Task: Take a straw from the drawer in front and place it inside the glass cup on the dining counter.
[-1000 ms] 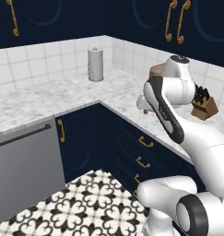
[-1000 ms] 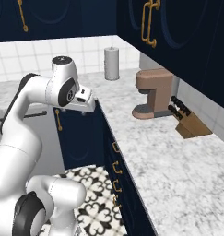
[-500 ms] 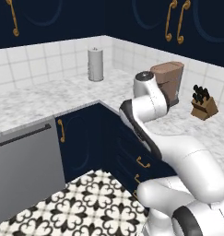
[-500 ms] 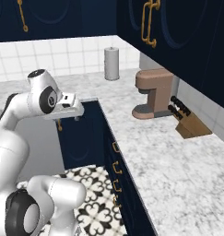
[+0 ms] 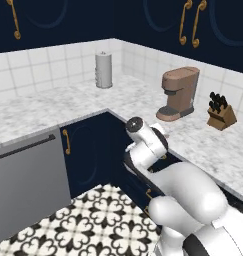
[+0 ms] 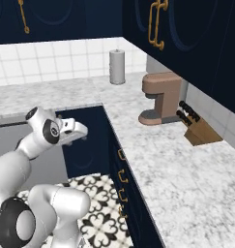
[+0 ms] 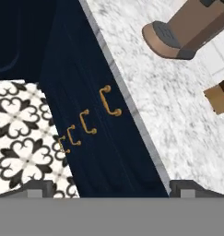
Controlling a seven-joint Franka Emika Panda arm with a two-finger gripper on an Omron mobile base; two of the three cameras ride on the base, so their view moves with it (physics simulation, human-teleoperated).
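A navy-blue kitchen corner with white tiles wraps an L-shaped white-grey marbled desk [image 5: 53, 112], over a black-and-white patterned tile floor [image 5: 98, 215]. On the desk stand a grey paper-towel roll [image 5: 103, 70], a brown coffee machine [image 5: 179, 93] and a tan wooden knife block [image 5: 221, 111] (block just beside the machine, roll well apart in the corner). A grey dishwasher panel [image 5: 25, 185] sits under the left run. The white arm's fingers [image 6: 82, 132] hang low before the cabinet fronts, spread wide, holding nothing. In the hand view they look along the stack of shut navy-blue drawers, the top wide shallow drawer [image 7: 92, 87] with its curved brass handle [image 7: 109, 101] nearest the desk edge
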